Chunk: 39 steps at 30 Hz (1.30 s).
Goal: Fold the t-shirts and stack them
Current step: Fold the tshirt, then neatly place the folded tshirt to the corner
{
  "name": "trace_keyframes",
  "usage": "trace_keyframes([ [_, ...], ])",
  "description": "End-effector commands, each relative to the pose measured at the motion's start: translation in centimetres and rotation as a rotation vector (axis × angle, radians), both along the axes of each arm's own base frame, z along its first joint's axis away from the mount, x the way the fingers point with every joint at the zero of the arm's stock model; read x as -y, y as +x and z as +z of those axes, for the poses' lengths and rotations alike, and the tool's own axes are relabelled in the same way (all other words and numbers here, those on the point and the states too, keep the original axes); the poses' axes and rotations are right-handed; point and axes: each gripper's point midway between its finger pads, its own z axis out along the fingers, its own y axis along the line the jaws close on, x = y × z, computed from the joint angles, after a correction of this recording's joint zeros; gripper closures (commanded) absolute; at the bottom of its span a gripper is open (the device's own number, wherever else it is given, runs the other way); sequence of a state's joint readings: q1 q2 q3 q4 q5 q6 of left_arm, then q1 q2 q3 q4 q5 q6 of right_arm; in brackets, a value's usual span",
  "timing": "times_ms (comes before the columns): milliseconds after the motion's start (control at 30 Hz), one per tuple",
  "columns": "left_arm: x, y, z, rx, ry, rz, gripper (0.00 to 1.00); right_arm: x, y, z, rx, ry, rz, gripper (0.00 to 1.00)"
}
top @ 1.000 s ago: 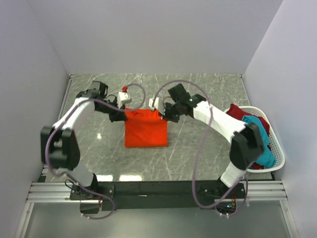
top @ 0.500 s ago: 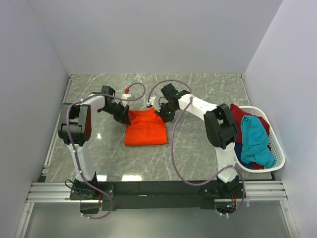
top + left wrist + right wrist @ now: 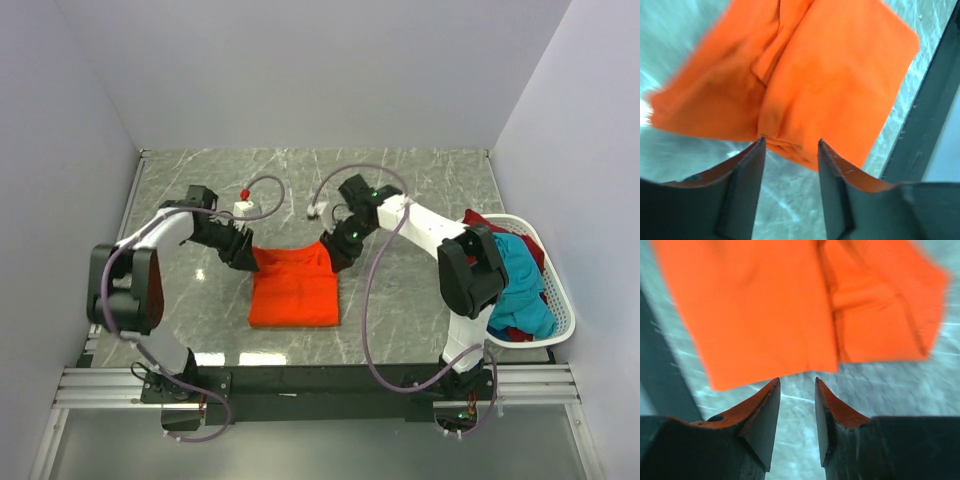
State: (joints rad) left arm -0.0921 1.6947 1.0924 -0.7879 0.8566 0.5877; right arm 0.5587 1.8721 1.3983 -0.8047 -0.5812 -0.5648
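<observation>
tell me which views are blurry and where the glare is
Top view: sharp, with pale glare patches on the marble table near the front edge. Left wrist view: the orange shirt smears at its left edge, table streaked; the left hand looks crisper. Right wrist view: shirt edges and table smeared beyond the right hand.

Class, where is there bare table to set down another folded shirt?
Free: the marble strip along the back wall; the patch between the orange t-shirt and the right arm. Crowded: the shirt's far edge, flanked by the left pincer and right pincer; the basket side.
</observation>
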Motion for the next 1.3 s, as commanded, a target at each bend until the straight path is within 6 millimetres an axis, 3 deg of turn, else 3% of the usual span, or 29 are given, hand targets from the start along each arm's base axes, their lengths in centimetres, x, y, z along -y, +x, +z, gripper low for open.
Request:
trace_keyframes([
  [0, 0.5, 1.0, 5.0, 0.288, -0.066, -0.098, 0.47, -1.1, 2.2, 7.7, -0.047, 0.203, -0.119, 0.59],
  [133, 2.1, 1.7, 6.3, 0.444, -0.064, -0.219, 0.45, -3.1, 5.3, 8.6, -0.123, 0.274, -0.211, 0.68],
  [167, 3.4, 1.6, 6.2, 0.472, -0.058, -0.266, 0.45, -3.7, 5.8, 7.2, -0.194, 0.263, -0.258, 0.71],
  [233, 4.1, 1.5, 5.2, 0.494, -0.017, -0.317, 0.48, -5.1, 7.3, 7.7, -0.259, 0.314, -0.314, 0.76],
  [267, 5.2, 1.5, 5.0, 0.539, -0.009, -0.363, 0.49, -5.6, 7.8, 6.4, -0.308, 0.312, -0.336, 0.79],
  [433, 6.8, 2.3, 3.1, 0.664, 0.078, -0.453, 0.5, -8.1, 9.6, 5.2, -0.435, 0.398, -0.423, 0.81],
  [667, 8.9, 2.3, 0.3, 0.655, 0.105, -0.541, 0.49, -9.8, 9.8, 3.5, -0.534, 0.427, -0.442, 0.81],
  [900, 9.6, 1.7, -2.0, 0.588, 0.114, -0.578, 0.5, -10.9, 8.5, 2.2, -0.575, 0.415, -0.425, 0.81],
  [1000, 9.8, 1.6, -2.1, 0.579, 0.109, -0.582, 0.59, -11.6, 7.3, 1.6, -0.615, 0.41, -0.407, 0.81],
  [1100, 9.9, 1.4, -2.0, 0.581, 0.103, -0.585, 0.82, -12.3, 6.2, 0.5, -0.652, 0.399, -0.395, 0.82],
  [1200, 9.9, 0.9, -1.6, 0.598, 0.102, -0.595, 0.96, -12.7, 5.4, -1.0, -0.681, 0.378, -0.392, 0.82],
  [1267, 9.9, 0.7, -0.6, 0.633, 0.106, -0.595, 0.99, -12.7, 5.0, -2.3, -0.703, 0.358, -0.397, 0.83],
])
